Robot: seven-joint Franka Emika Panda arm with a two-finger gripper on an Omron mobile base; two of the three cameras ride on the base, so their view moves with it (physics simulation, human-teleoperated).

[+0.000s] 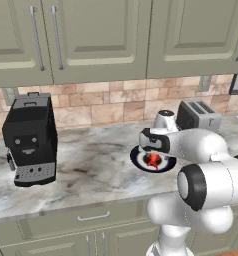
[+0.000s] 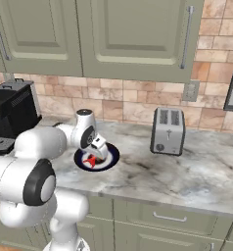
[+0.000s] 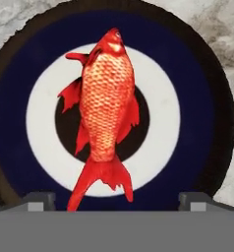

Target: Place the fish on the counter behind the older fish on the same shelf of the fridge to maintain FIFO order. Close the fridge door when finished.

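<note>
The orange-red fish (image 3: 106, 106) lies on a round plate (image 3: 11, 98) ringed in dark blue, white and black, which sits on the marbled counter (image 1: 91, 165). My gripper (image 3: 117, 202) hangs just above it, open. Its two fingertips (image 3: 40, 201) stand wide on either side of the tail and hold nothing. From the base, the fish (image 1: 153, 160) (image 2: 91, 161) shows under the hand on the plate (image 1: 136, 159) (image 2: 113, 156), with the gripper (image 2: 97, 151) pointing down at it. The fridge, its door, the shelf and the older fish are out of view.
A black coffee machine (image 1: 30, 140) (image 2: 11, 110) stands at the left of the counter (image 2: 187, 171). A silver toaster (image 1: 198, 116) (image 2: 167, 130) stands at the right, by the brick backsplash. Olive wall cabinets (image 1: 91, 35) hang above.
</note>
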